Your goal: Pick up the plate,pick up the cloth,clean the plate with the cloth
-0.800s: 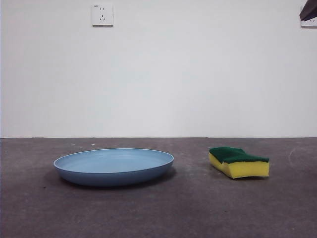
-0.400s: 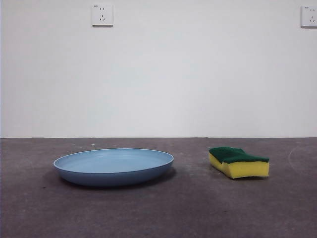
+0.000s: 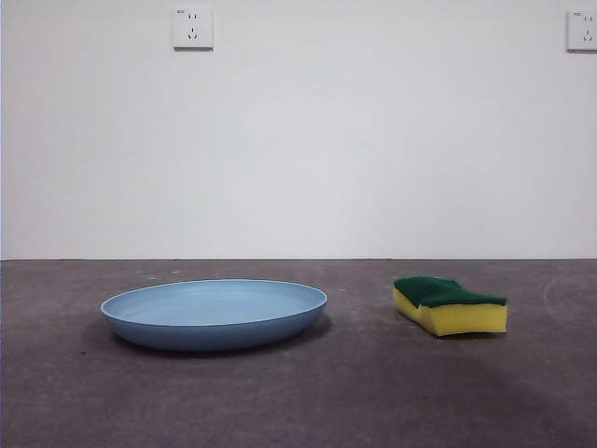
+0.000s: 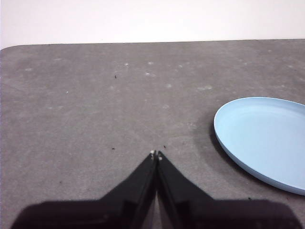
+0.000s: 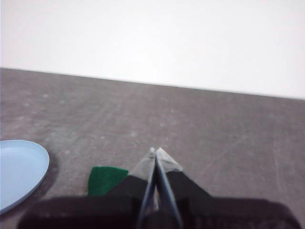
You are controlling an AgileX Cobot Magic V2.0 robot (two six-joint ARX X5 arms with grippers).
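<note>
The light-blue plate (image 3: pixel 215 313) lies flat on the dark table at centre left in the front view. The cloth, a yellow sponge with a green top (image 3: pixel 450 304), lies to its right, apart from it. Neither arm shows in the front view. My left gripper (image 4: pixel 156 154) is shut and empty above bare table, with the plate (image 4: pixel 262 140) off to one side. My right gripper (image 5: pixel 156 151) is shut and empty; the sponge's green top (image 5: pixel 107 179) shows partly behind its jaw, and the plate's rim (image 5: pixel 21 169) shows further off.
A white wall stands behind the table's far edge, with two sockets (image 3: pixel 192 28) (image 3: pixel 582 30) high up. Bare grey table (image 3: pixel 354 392) lies in front of and between plate and sponge.
A dark arm tip at the front view's top right corner has left the view. Plate and sponge have not moved.
</note>
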